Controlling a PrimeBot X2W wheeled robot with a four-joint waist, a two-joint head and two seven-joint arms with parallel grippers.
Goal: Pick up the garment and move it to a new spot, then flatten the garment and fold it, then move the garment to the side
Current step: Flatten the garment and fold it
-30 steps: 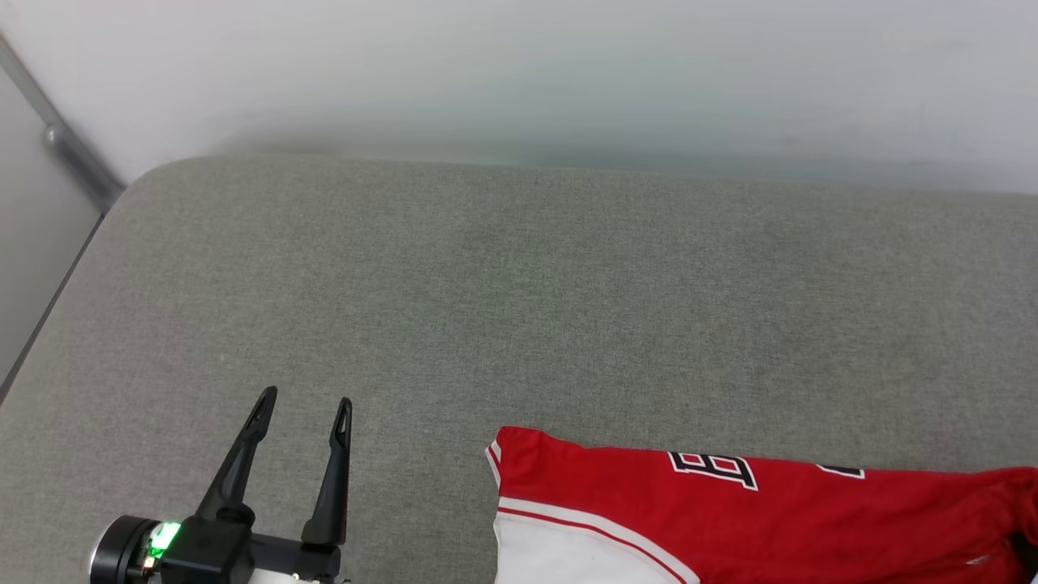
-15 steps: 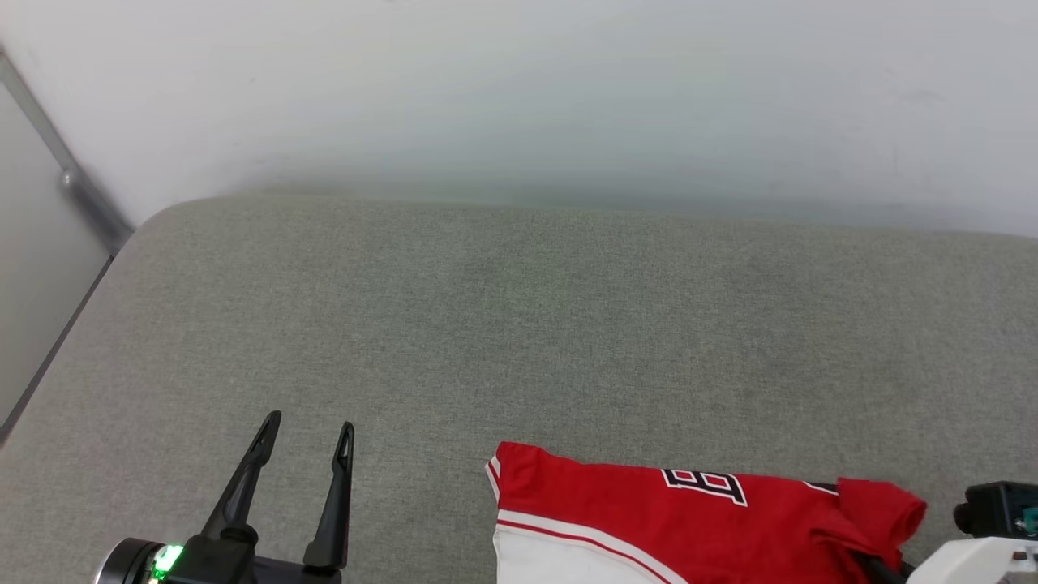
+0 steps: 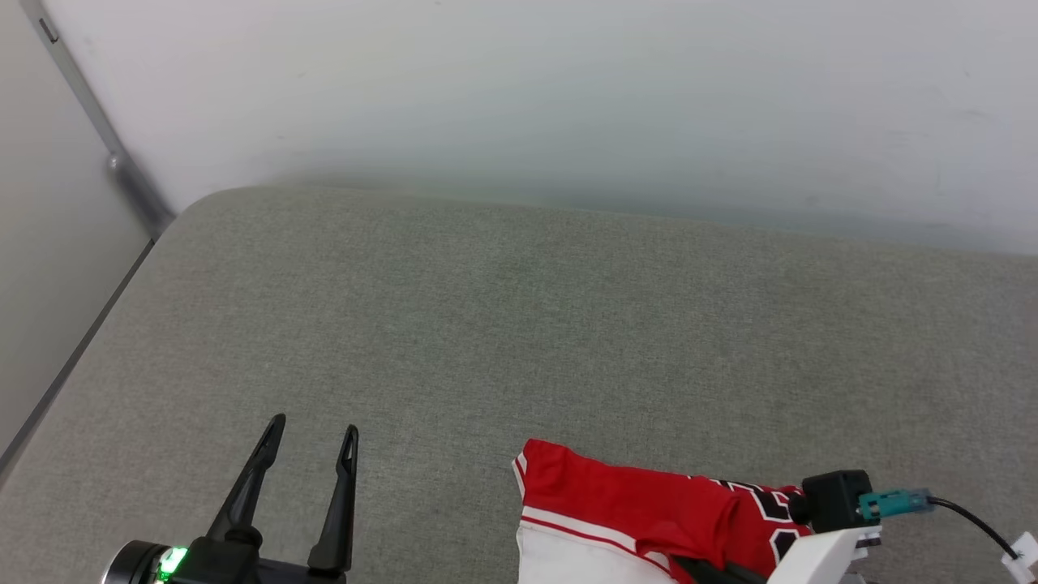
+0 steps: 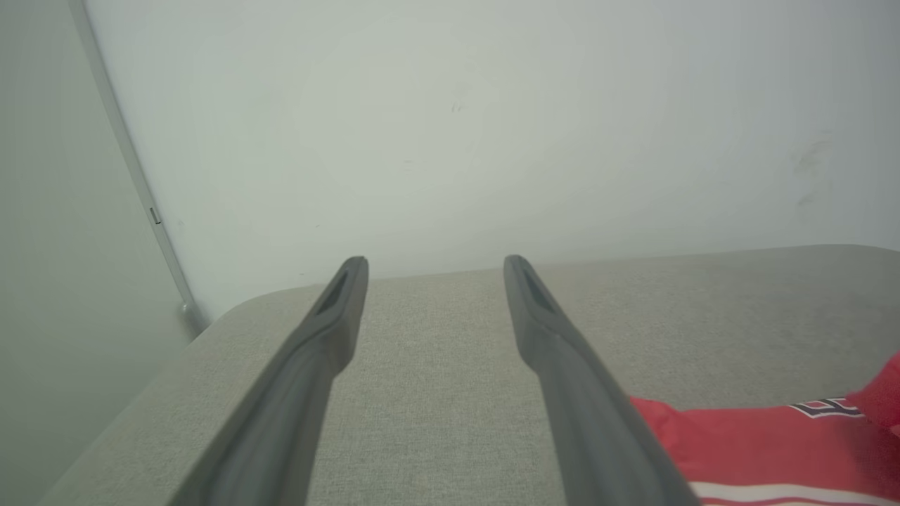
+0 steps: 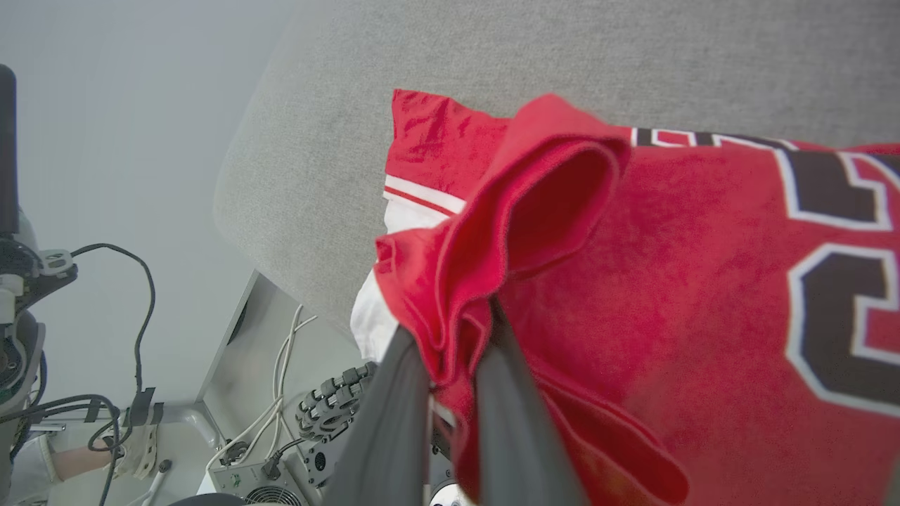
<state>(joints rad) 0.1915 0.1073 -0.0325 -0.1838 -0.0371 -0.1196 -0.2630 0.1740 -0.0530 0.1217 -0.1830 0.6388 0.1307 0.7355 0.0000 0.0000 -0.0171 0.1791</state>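
Note:
The garment (image 3: 641, 507), a red jersey with a white sleeve, stripe trim and black white-outlined letters, lies at the near right of the grey table. Its right part is lifted and doubled over to the left. In the right wrist view my right gripper (image 5: 450, 337) is shut on a bunched red fold of the garment (image 5: 668, 295). That arm's wrist (image 3: 835, 503) rises at the garment's right end. My left gripper (image 3: 313, 426) hovers open over bare table, left of the garment and apart from it. In the left wrist view the left gripper (image 4: 434, 263) holds nothing, and the garment (image 4: 759, 436) shows at the lower right.
The padded grey table (image 3: 503, 324) reaches back to a white wall (image 3: 568, 97), with a rounded far-left corner and a metal strip (image 3: 122, 162) on the wall there. Below the table's near edge, cables and electronics (image 5: 295, 436) of the robot's base show.
My right gripper has carried the garment's right end leftward, doubling it over the lettered chest, and its wrist has come into the head view. The camera shifted slightly. My left gripper stays put.

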